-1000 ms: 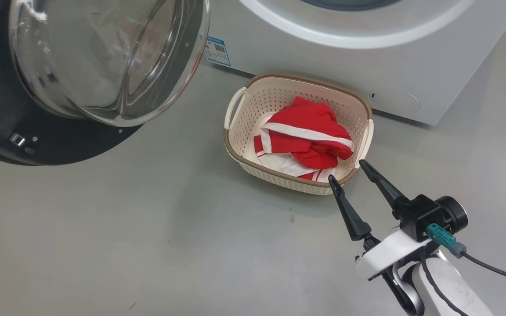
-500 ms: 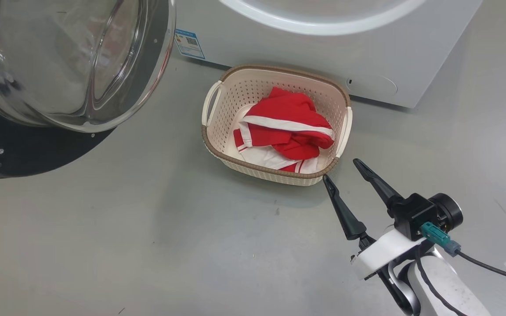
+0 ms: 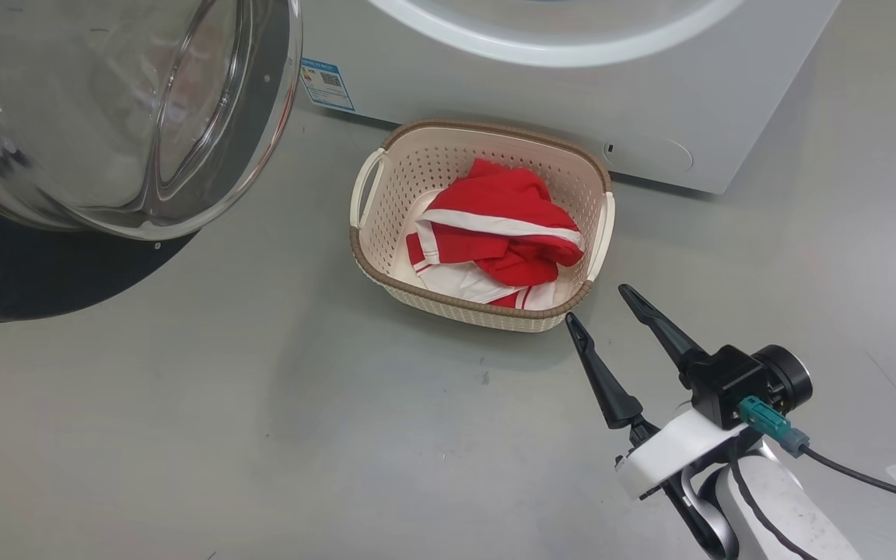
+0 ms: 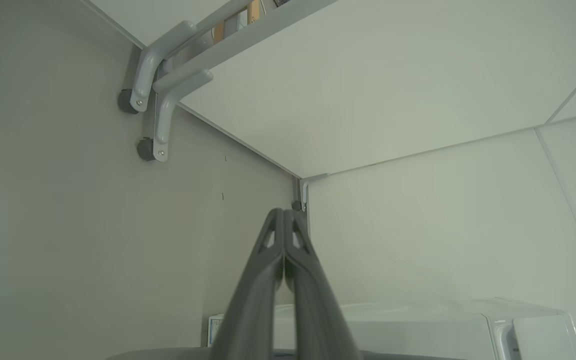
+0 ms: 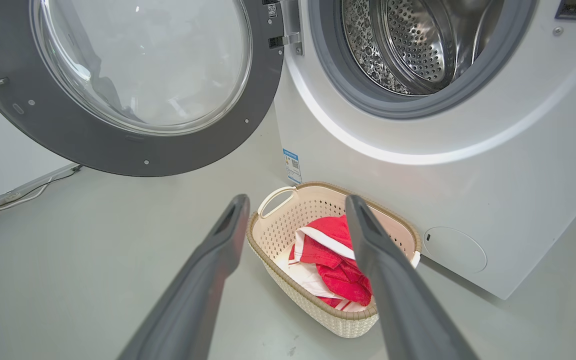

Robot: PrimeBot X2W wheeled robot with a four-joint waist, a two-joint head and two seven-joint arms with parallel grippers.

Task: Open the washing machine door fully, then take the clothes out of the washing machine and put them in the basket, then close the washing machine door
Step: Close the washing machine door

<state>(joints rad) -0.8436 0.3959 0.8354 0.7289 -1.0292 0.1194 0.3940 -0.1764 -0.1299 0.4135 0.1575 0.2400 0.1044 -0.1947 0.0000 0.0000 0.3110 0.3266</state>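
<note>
Clothes [image 3: 502, 233] — a red and white bundle — sit inside the basket [image 3: 479, 315], just ahead of the right tool [image 3: 597, 302], which is spread wide with nothing between its fingers, tips near the basket's rim. Well off to that tool's left the washing machine door [image 3: 43, 272] hangs swung out; the washing machine [image 3: 572, 101] is beyond the basket. My left tool [image 4: 283, 212] is clenched tight on nothing, aimed at a wall corner [image 4: 295, 180].
</note>
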